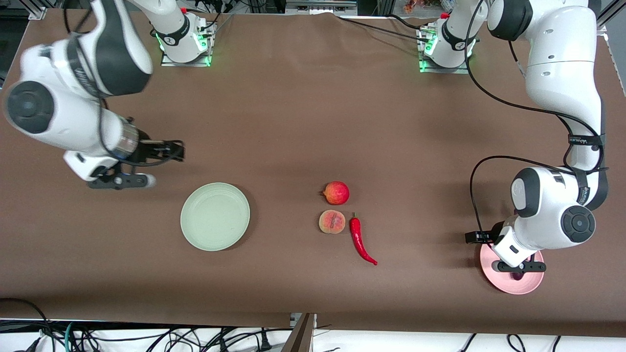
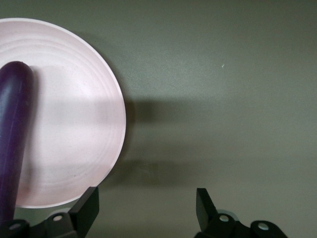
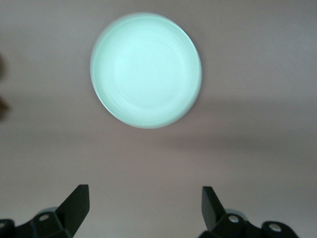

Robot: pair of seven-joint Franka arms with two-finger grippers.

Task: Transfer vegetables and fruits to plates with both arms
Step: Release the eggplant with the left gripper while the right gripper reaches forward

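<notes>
Looking at your table, you have one job done and three to go, I think. The purple eggplant lies on the pink plate at the left arm's end of the table. It is long, smooth and shiny, and its round tip rests well inside the rim. The green plate at the right arm's end has nothing on it. The red pomegranate, the yellow-pink peach and the red chili sit close together on the brown table between the two plates. The pomegranate is farthest from the front camera, the peach is just beside it and nearer, and the curvy chili with its green stem lies just beside the peach. Your left gripper hangs over the edge of the pink plate with its fingers spread wide and nothing in them. Your right gripper is up over the table near the green plate, fingers wide apart too, holding nothing
</notes>
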